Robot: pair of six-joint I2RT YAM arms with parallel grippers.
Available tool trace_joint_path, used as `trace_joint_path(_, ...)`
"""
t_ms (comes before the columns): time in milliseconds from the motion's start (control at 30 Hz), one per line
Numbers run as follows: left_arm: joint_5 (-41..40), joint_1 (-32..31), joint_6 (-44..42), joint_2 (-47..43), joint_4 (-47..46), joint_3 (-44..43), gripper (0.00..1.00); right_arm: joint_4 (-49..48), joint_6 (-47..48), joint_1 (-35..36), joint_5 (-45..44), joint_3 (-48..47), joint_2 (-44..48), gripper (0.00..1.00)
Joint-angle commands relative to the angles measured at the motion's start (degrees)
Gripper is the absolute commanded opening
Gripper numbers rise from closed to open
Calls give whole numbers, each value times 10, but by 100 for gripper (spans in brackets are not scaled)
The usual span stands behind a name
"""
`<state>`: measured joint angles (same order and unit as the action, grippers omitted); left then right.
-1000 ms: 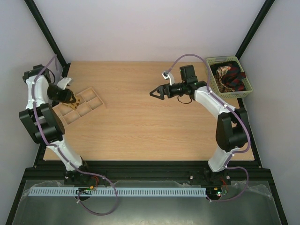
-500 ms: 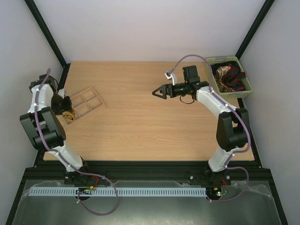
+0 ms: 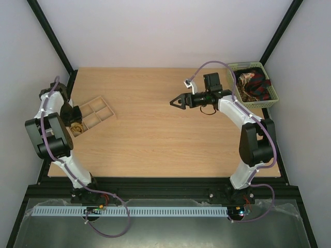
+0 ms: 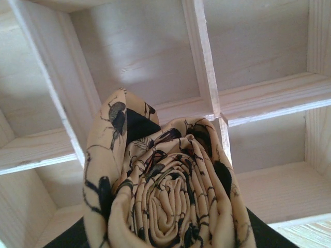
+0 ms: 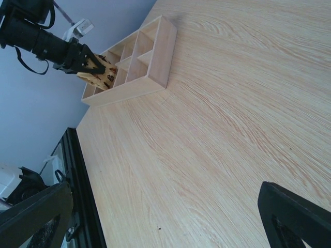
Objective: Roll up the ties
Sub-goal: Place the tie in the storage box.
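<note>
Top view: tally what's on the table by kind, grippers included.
Grippers: 2, left gripper and right gripper
Divided wooden tray: 1
Green basket: 1
Rolled spotted tie: 1
Heap of ties in the basket: 1, single ties not countable
Total: 6

light wood table fills the middle of the top view, grain running left to right. over at its left edge sits a shallow wooden tray split into square compartments, turned at an angle to the table's sides. up in the far right corner there's a pale green slotted basket, right at the edge. tray and basket are well apart.
</note>
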<state>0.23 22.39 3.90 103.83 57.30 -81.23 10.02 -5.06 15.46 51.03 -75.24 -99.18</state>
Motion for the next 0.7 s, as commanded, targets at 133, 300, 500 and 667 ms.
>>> trace_joint_path(133,-1,-6,27,37,-6,7,2,39,15,-7,11,11,-6,99)
trace_joint_path(300,-4,-6,32,52,-9,9,2,43,18,-9,12,5,-14,99)
trace_joint_path(500,-11,-6,39,54,-9,31,2,47,18,-11,13,-6,-27,99)
trace_joint_path(667,-11,-6,44,58,-14,46,2,56,21,-11,14,-16,-35,99)
